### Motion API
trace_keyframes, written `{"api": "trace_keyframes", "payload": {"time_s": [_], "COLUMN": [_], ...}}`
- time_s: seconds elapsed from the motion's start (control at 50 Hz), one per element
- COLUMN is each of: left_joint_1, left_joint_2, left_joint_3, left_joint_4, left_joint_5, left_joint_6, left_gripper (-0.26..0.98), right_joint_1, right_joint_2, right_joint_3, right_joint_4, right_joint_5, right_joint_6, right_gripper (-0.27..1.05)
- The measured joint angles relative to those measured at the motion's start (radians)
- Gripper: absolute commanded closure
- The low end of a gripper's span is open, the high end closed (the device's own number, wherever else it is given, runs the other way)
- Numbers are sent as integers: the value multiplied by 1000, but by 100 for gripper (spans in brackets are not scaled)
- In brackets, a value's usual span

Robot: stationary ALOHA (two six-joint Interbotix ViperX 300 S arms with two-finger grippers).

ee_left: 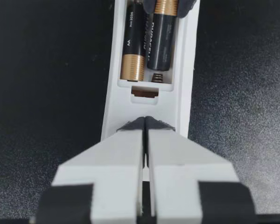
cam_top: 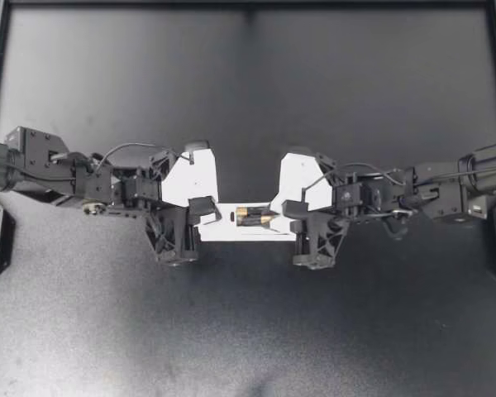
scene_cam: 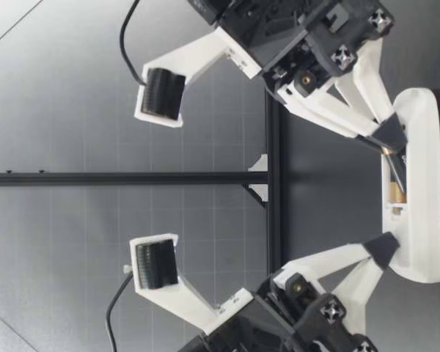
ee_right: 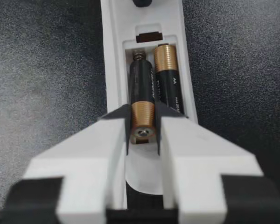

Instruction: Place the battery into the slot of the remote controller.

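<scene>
- At table (cam_top: 248, 331) centre, the white remote controller (cam_top: 223, 227) lies back-up between the two grippers, with its slot (ee_left: 144, 84) uncovered.
- Right gripper (cam_top: 283, 208): open around the battery (ee_right: 142, 98) at its gold end, one finger on each side.
- That battery's far end sits at the spring (ee_right: 139, 55) inside the slot. The gold end looks raised off the slot floor.
- Second battery (ee_right: 168, 79) lies seated in the slot, just beside the first one.
- Left gripper (cam_top: 205, 207): fingers pressed together with nothing between them, tips resting on the remote controller's end just past the slot.
- Low view: both grippers angle down onto the remote controller from opposite ends.
</scene>
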Motion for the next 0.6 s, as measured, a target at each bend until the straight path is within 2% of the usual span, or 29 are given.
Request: {"api": "trace_keyframes", "payload": {"time_s": [0.14,0.32,0.44,0.6], "left_joint_1": [0,0,0,0], "left_joint_2": [0,0,0,0], "left_joint_3": [0,0,0,0], "left_joint_4": [-2,-2,-2,-2], "left_joint_5": [0,0,0,-2], "left_joint_6": [0,0,0,-2], "left_gripper": [91,91,91,91], "right_joint_1": [0,0,0,0], "right_joint_2": [0,-21,-75,-138], "right_joint_3": [-5,-6,8,48], "right_joint_4": [0,3,43,123], "right_joint_5": [20,25,2,-37], "right_joint_6": [-2,8,61,285], "right_gripper": [35,35,35,40]}}
